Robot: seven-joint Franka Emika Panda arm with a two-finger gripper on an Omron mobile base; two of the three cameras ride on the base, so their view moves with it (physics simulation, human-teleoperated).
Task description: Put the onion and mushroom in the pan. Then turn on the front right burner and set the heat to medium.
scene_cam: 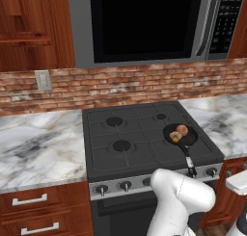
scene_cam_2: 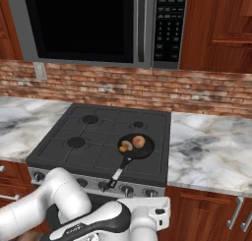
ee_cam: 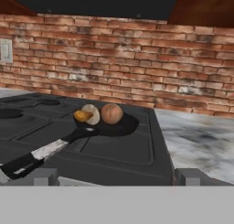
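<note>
White and glossy, the arm [scene_cam: 181, 196] bulges up at the bottom of the left base view, in front of a row of round silvery knobs [scene_cam: 125, 185]. Beyond them lies the matte dark grey stove [scene_cam: 120, 158] with its square grate lines. On its front right burner sits the pan [scene_cam: 190, 138], small, round and black, its thin handle running toward the knobs and ending in a black tip. Inside it, the onion [scene_cam: 182, 129] is a smooth orange-brown ball; the mushroom [scene_cam: 175, 137], a pale cream lump with a tan patch, sits just beside it. Veined grey-white marble counter [scene_cam: 38, 146] flanks the stove, under rough red brick.

From the right base view, the pan [scene_cam_2: 145, 147] holds the onion [scene_cam_2: 139, 141] on its right and the mushroom [scene_cam_2: 126, 146] on its left, close together.

Low in the hand view, the gripper [ee_cam: 114, 177] shows 2 blunt grey fingertips [ee_cam: 45, 176] spread wide apart, pinching nothing. Past them the pan [ee_cam: 125, 126] carries the round onion [ee_cam: 112, 113] and the cream-and-orange mushroom [ee_cam: 87, 114], touching or nearly so.
</note>
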